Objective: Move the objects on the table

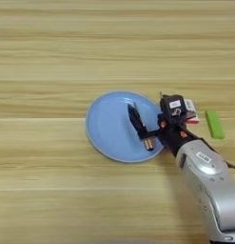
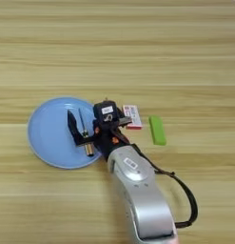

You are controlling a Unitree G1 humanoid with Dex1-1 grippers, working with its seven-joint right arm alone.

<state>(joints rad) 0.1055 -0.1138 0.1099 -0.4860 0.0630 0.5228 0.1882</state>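
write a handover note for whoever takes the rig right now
Right gripper: over the right part of the blue plate; open, and no held object can be made out.
Things: white box with red print flat on the table, just right of the plate, beside the gripper's wrist. Green block further right, apart from the box.
Done: a screwdriver can be seen lying on the plate.
Left: box and block are both on the table, untouched by the gripper.

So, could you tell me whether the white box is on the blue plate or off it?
Off it: the white box lies flat on the table, right of the blue plate.
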